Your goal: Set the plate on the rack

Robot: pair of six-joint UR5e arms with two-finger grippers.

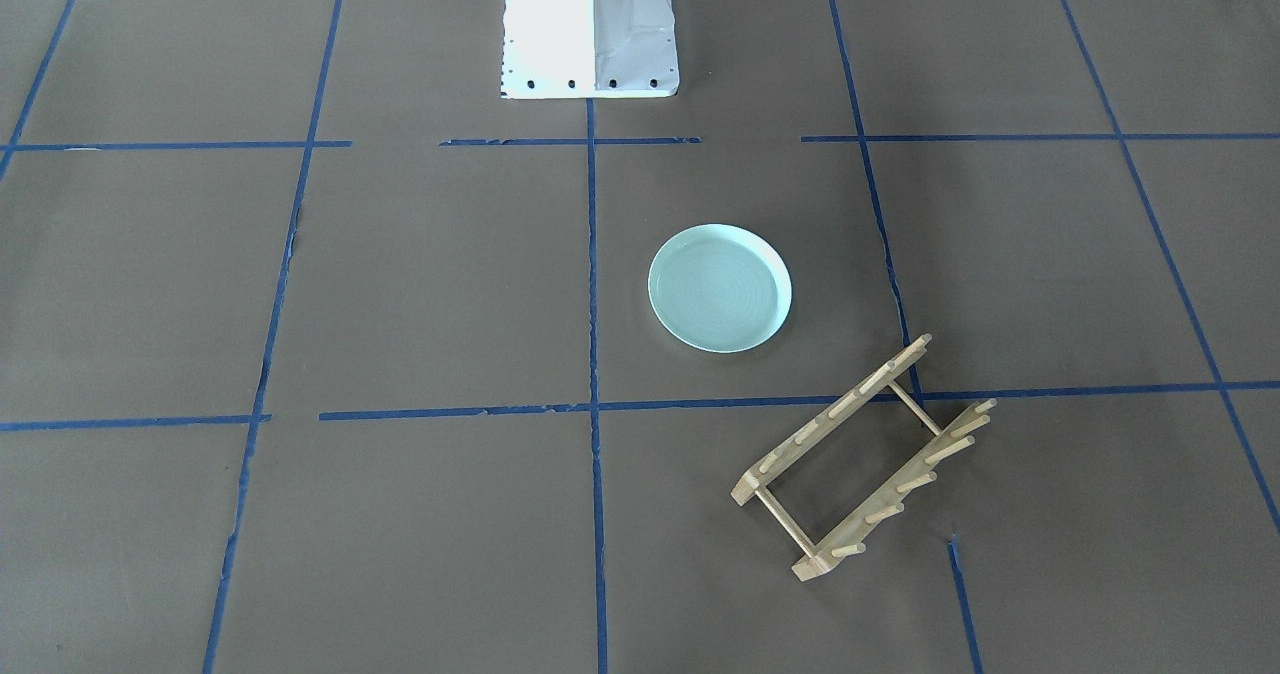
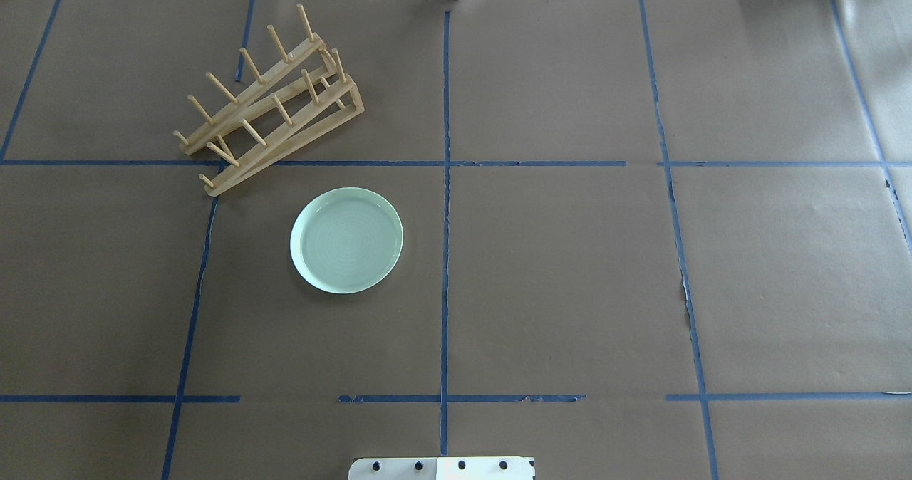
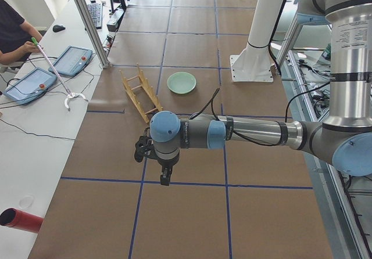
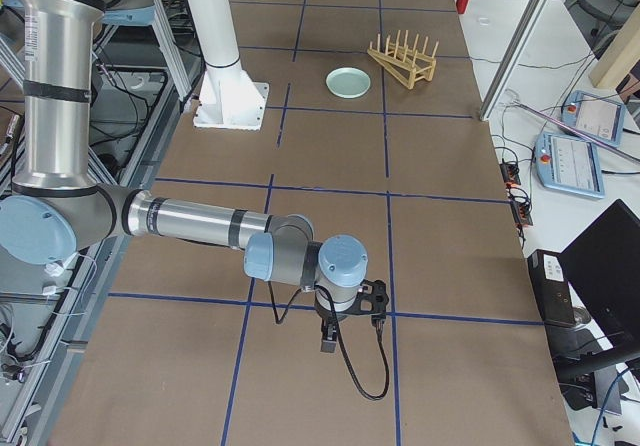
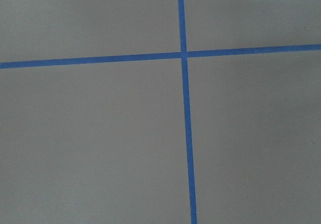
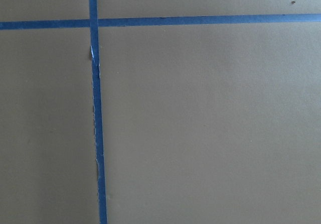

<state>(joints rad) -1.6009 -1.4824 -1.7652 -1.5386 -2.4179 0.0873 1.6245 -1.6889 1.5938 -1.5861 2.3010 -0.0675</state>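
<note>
The pale mint-green plate (image 1: 720, 289) lies flat on the brown table, also in the overhead view (image 2: 347, 240). The light-wood rack (image 1: 860, 459) stands beside it, apart from it, at an angle, toward the far left in the overhead view (image 2: 267, 110). Both arms are off to the table's ends, far from the plate and the rack. The left gripper (image 3: 165, 179) shows only in the exterior left view and the right gripper (image 4: 328, 344) only in the exterior right view. Both point down over the table, and I cannot tell whether they are open or shut. Both wrist views show only brown paper and blue tape.
The white robot base (image 1: 590, 29) stands at the table's near edge. Blue tape lines (image 2: 445, 252) divide the brown paper. An operator with pendant tablets (image 3: 29, 85) sits at a side table. A red cylinder (image 3: 20, 219) lies on that side table.
</note>
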